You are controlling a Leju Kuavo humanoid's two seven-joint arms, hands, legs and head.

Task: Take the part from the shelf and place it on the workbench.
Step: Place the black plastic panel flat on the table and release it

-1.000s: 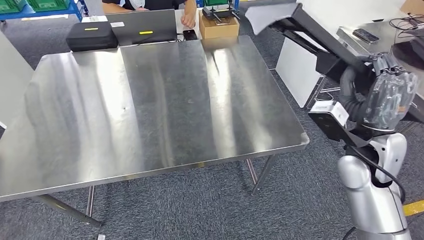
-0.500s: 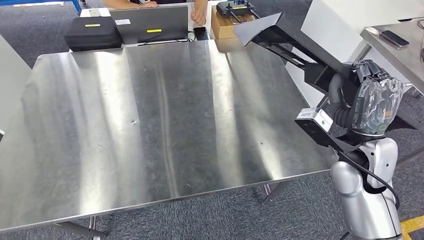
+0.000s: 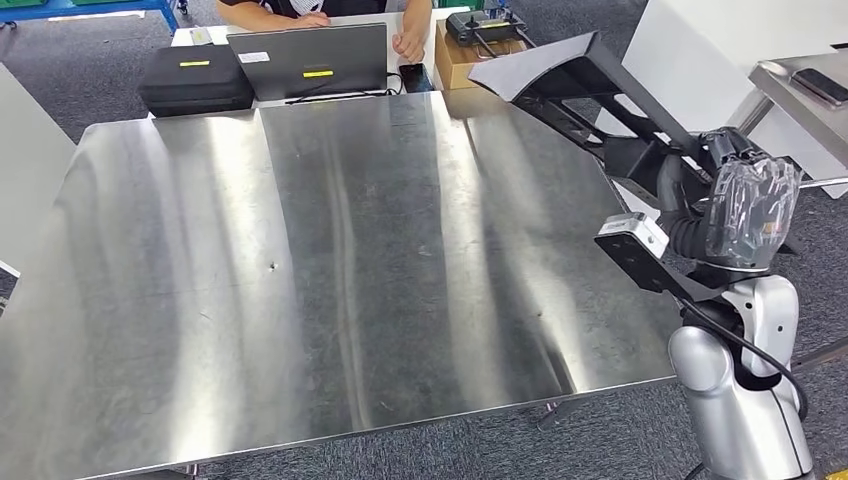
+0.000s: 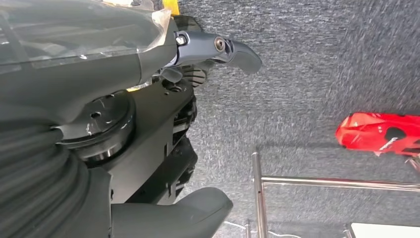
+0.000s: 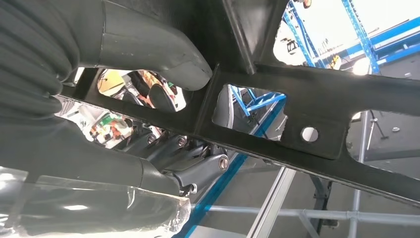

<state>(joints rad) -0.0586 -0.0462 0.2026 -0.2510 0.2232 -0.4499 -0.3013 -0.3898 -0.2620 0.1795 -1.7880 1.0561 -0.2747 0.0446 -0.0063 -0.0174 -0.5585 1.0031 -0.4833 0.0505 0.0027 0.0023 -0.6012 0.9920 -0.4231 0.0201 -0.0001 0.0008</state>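
My right hand, wrapped in clear plastic, grips a long black frame-like part beside the right edge of the steel workbench. The part's wide end sticks out above the bench's far right corner, clear of the surface. Up close in the right wrist view, the part shows cut-out openings and a round hole, and my thumb lies across it. The left wrist view looks down at grey carpet, where my left hand hangs with fingers apart, holding nothing.
Beyond the bench's far edge are a black case, a laptop and a cardboard box, with a person's hand there. A white cabinet and a second table stand to the right. A red object lies on the floor.
The whole picture has shifted, so the camera has moved and the bench lies more squarely in view. My right hand still holds the part, whose wide end now reaches over the bench's far right corner.
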